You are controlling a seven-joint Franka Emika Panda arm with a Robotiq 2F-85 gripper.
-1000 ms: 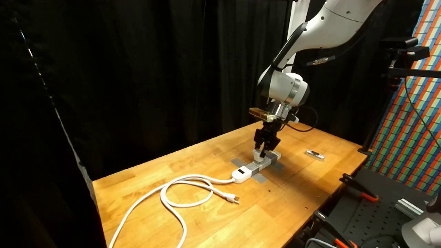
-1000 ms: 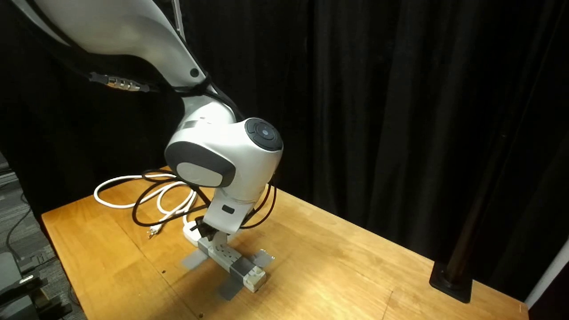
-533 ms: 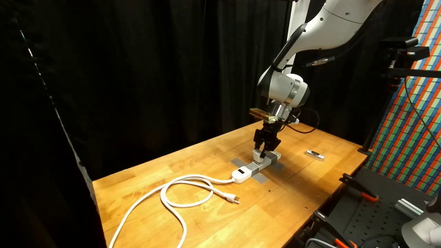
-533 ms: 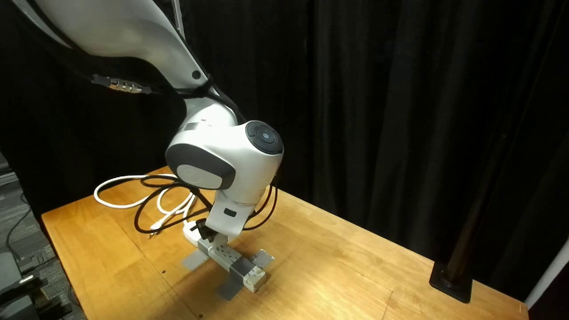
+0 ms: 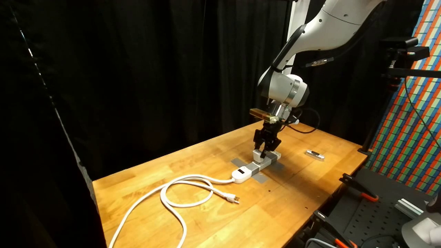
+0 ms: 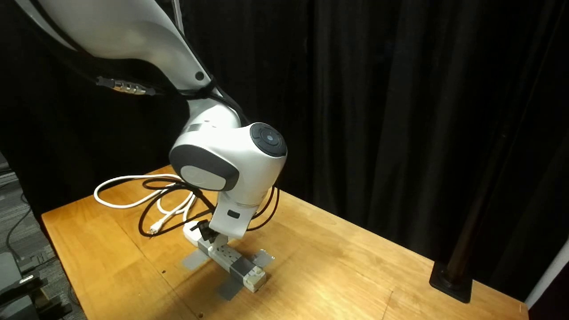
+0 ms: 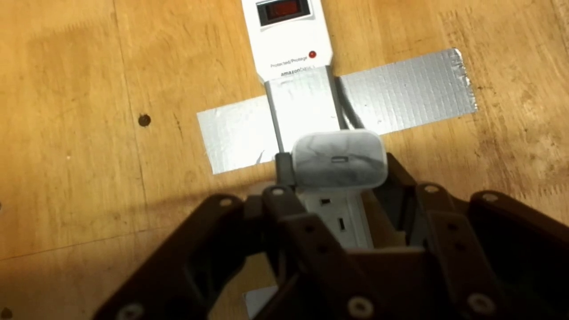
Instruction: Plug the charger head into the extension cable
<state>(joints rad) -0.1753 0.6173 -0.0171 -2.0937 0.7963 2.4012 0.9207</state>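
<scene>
"While I work by the wrist view, my claw (image 7: 338, 170) stands only partway apart, its jaws the width of the charger head (image 7: 340, 165), one against each side."

"So you have hold of it?"

"Yes, it's clamped between them, near upright, with the small slot (image 7: 339, 159) in its top face turned up toward me."

"Where does that put it on the extension cable (image 5: 242, 174)?"

"Right over the socket block (image 7: 331, 218), toward the end with the switch (image 7: 283, 10). In both exterior views its lower end looks to be at the block's upper face. I can't make out whether it is plugged in, since its own body covers that spot."

"Anything beside it?"

"A pair of socket slots (image 7: 341, 223), on the side away from the switch. Grey tape (image 7: 409, 91) crosses the block and lies on the desk (image 5: 206, 156) to both sides."

"And the cord (image 5: 186, 206)?"

"It runs in loose white loops across the desk, and its pronged plug (image 5: 230, 197) lies well apart from my claw. A small silver-and-dark item (image 5: 315, 155) rests on the desk too, apart from the block."
</scene>
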